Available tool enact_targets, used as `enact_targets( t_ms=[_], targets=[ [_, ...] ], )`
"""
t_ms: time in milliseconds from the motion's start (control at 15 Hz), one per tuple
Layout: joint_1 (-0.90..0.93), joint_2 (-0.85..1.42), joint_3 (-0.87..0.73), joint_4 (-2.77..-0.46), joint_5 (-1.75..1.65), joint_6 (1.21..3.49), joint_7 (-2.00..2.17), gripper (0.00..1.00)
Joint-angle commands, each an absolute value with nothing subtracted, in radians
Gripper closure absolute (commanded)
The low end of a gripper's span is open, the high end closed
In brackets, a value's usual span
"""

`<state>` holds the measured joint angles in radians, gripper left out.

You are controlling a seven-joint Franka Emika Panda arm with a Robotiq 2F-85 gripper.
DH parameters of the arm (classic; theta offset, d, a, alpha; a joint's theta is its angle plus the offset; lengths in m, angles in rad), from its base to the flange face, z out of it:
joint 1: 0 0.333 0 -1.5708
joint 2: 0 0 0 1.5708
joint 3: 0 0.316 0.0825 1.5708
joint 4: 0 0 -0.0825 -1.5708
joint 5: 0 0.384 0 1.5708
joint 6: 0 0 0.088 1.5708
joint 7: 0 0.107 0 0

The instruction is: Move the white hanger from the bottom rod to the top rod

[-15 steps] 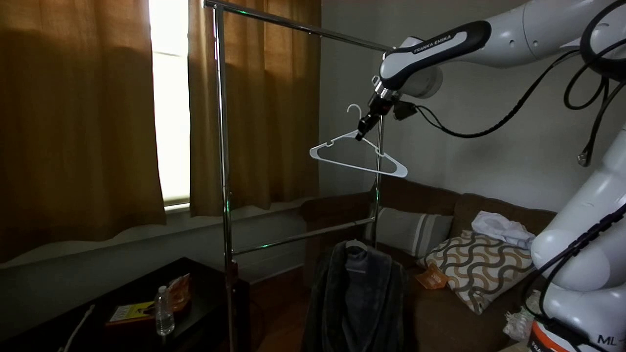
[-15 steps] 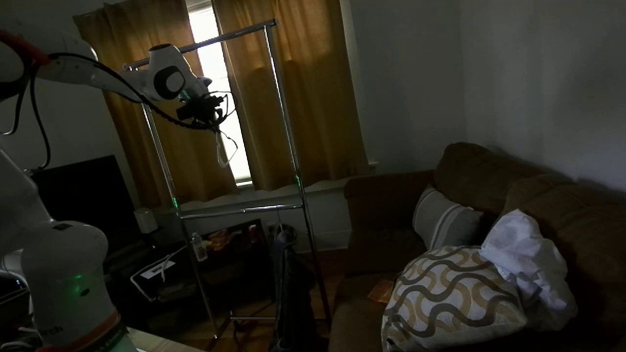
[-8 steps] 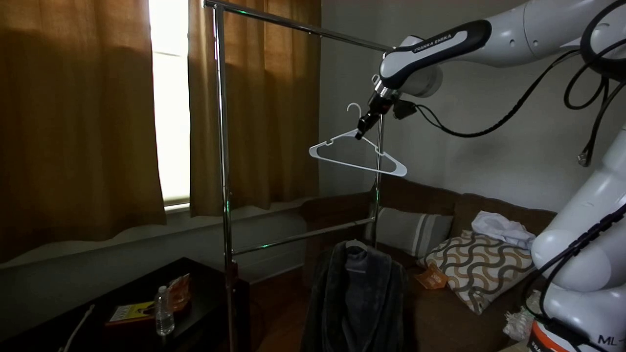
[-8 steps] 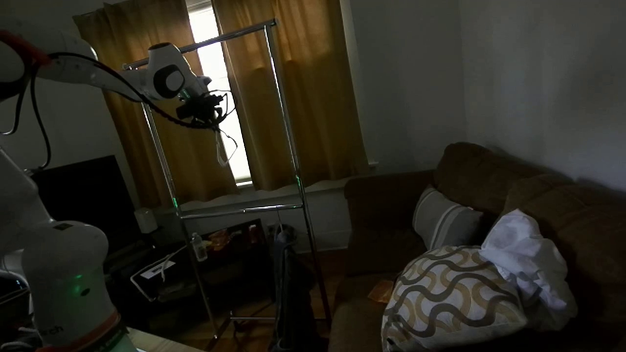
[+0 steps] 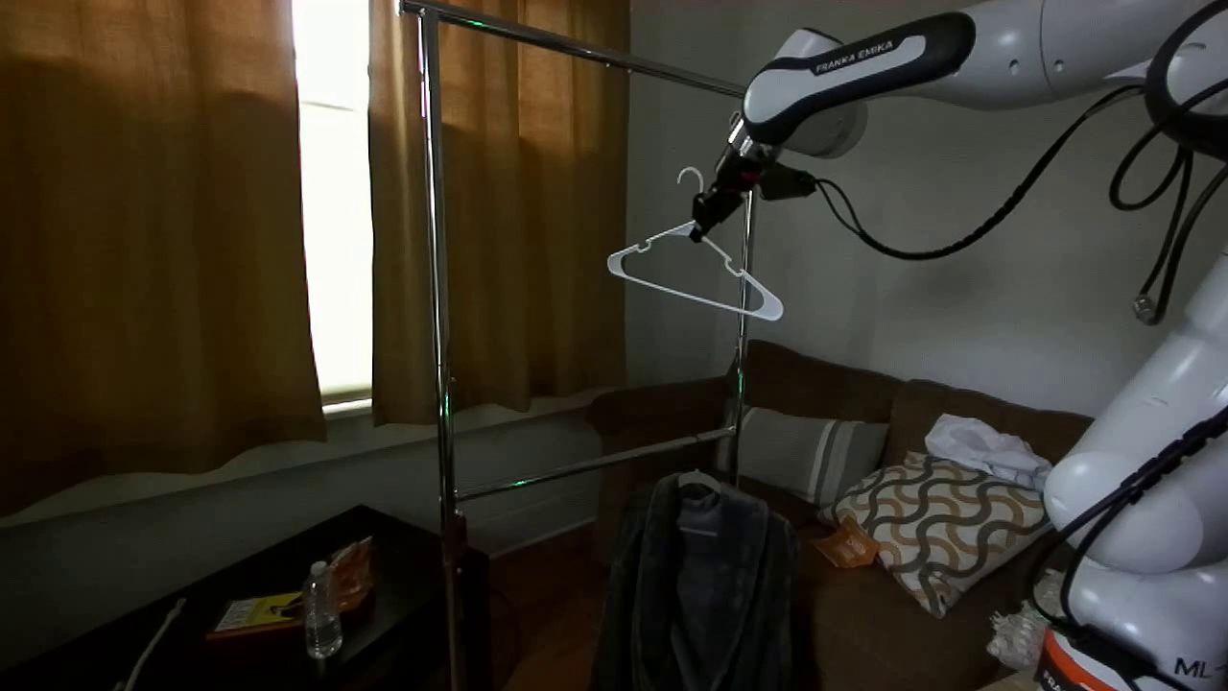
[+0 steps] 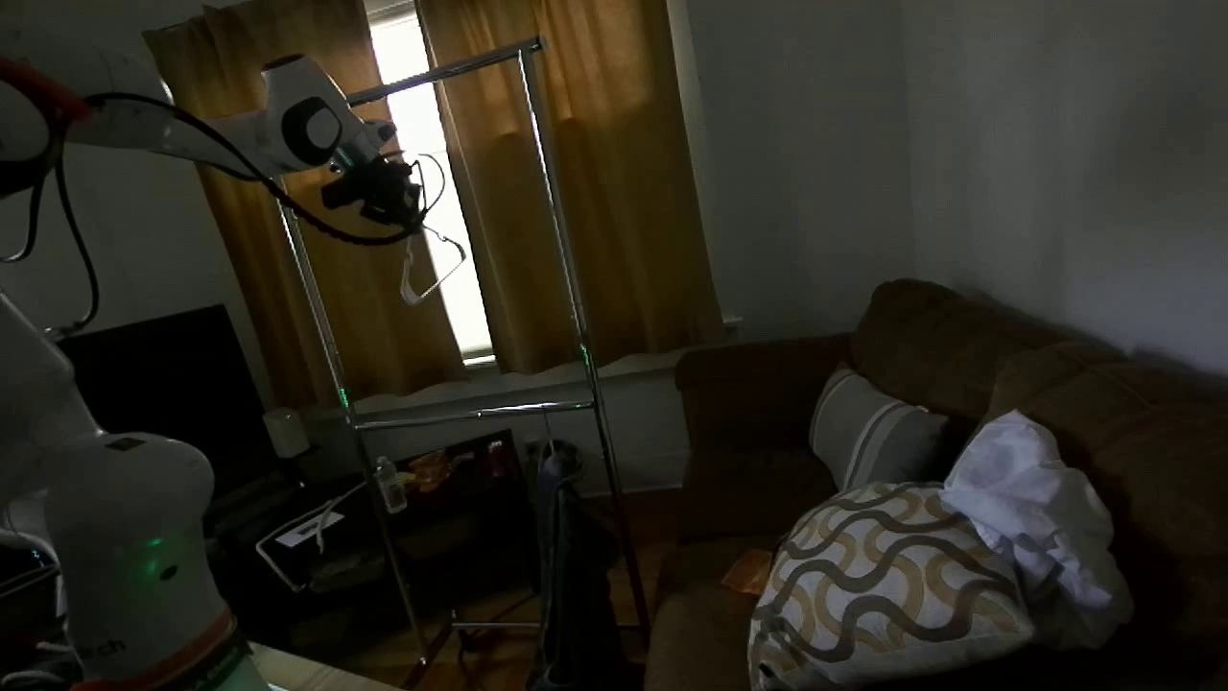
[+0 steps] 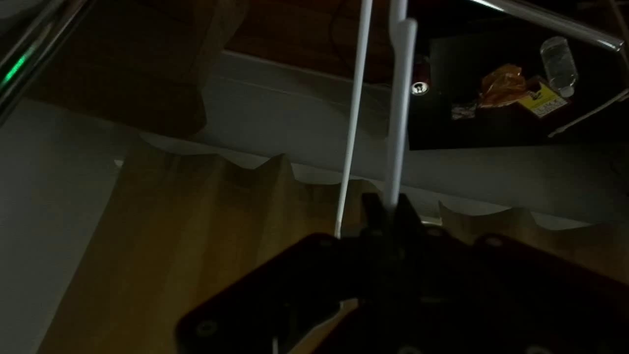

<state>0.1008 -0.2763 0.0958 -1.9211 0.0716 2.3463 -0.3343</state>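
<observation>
The white hanger [image 5: 682,229] hangs in midair, off the bottom rod [image 5: 595,464] and lower than the top rod [image 5: 556,42], well above the bench [image 5: 398,552] and apart from its edges. The pincer [image 5: 696,235] is clamped on the hanger's shoulder just under the hook, presumably so that the hook is left free for the rod. In an exterior view a dark robe [image 6: 568,537] hangs from the bottom rod, which probably makes a high path safer. The water bottle [image 5: 322,614] stands upright near the bench's rack-side edge, the orange packet [image 5: 353,576] just behind it, nearer the far corner; both seem simply set aside. I judge 2 moves remain: raising the hook over the top rod, then letting go. Whether hook and rod line up in depth, I cannot tell.
</observation>
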Motion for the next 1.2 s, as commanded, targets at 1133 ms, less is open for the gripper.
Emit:
enact_targets(
  t_ms=[1133],
  targets=[
    [0.044, -0.268, 0.209, -1.715, -0.309, 2.425, 0.199, 0.98]
  ],
)
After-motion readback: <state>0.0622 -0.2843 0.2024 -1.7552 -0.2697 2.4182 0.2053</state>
